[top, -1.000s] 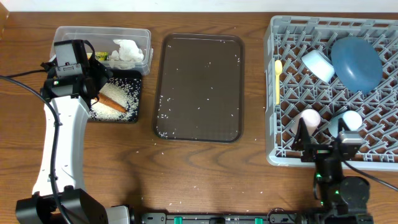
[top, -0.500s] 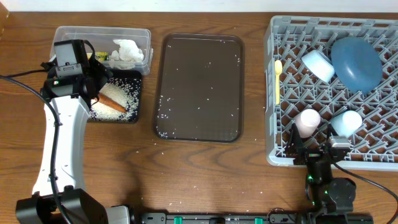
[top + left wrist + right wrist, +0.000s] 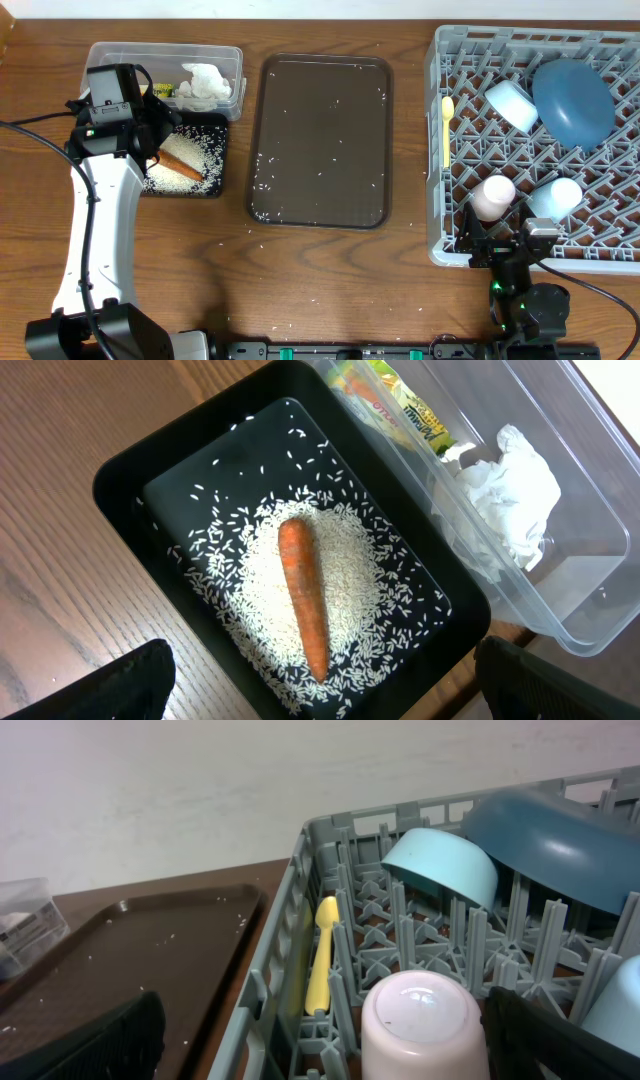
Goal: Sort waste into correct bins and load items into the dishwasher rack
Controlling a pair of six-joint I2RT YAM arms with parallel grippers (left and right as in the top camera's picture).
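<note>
Lowering of right gripper (image 3: 505, 236) at the large grey pegged plastic dishwasher rack (image 3: 436, 150) this past second; we read it spread, empty. Upturned pale pink cup (image 3: 493, 195) sits racked at the front, so we judge that placement done. Left gripper (image 3: 325, 690), spread too, unmoved over small orange carrot (image 3: 303, 598) in shallow black rectangular tray (image 3: 120, 490).
</note>
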